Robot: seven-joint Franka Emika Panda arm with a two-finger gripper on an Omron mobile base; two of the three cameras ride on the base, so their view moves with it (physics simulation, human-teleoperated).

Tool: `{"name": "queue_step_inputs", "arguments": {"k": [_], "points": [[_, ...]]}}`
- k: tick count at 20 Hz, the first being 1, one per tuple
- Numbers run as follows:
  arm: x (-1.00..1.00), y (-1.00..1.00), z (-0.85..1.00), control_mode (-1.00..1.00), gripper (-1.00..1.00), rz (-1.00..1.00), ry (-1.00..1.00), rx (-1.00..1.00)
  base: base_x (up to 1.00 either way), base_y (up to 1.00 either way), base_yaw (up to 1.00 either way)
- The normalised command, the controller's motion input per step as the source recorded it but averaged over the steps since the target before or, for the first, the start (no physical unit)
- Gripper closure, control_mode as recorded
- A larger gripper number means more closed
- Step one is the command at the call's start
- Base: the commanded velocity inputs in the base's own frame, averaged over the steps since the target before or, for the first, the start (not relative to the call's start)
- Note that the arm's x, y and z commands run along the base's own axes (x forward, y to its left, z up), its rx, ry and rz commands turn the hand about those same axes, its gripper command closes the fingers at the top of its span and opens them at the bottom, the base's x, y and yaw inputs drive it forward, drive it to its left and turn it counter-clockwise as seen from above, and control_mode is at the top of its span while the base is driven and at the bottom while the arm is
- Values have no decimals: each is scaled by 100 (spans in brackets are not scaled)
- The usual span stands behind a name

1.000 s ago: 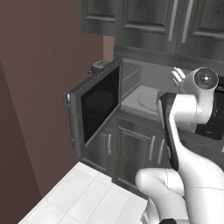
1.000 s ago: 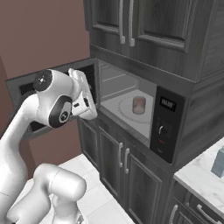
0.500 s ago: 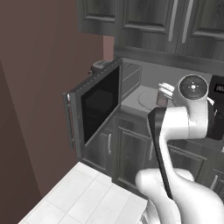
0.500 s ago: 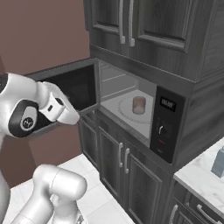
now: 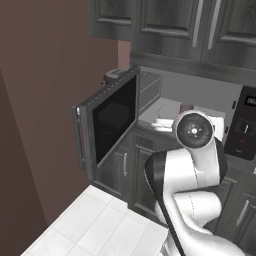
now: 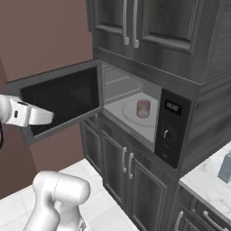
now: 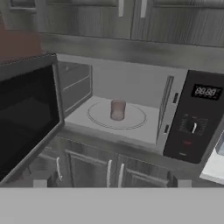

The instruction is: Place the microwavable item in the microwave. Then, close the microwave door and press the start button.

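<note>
dark grey cabinets (image 6: 131, 27), pale tiled floor (image 5: 100, 225), microwave door (image 7: 26, 113) ajar (cup (image 7: 117, 109) on turntable), gripper (image 7: 111, 183) spread wide, holding nothing

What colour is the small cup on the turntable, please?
Brownish-pink cup, clearest in the hand view.

A brownish-pink cup (image 7: 117, 109) sits on the pale round turntable (image 7: 131, 120) at the frame's centre. The microwave (image 7: 131, 87) is grey inside, its control panel (image 7: 196, 118) black with a pale digital display. The door (image 6: 63, 101) has a grey frame and dark glass. Cabinets (image 6: 149, 22) are dark grey woodgrain; the wall (image 5: 45, 75) at left is maroon.
</note>
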Motion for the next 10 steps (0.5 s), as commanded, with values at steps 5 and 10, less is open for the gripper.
{"name": "queue_step_inputs", "arguments": {"k": [5,10], "points": [[-31,86,0,-100,-100,14,0,-34,0,0,0],[-10,92,0,-100,-100,7,0,-34,0,0,0]]}}
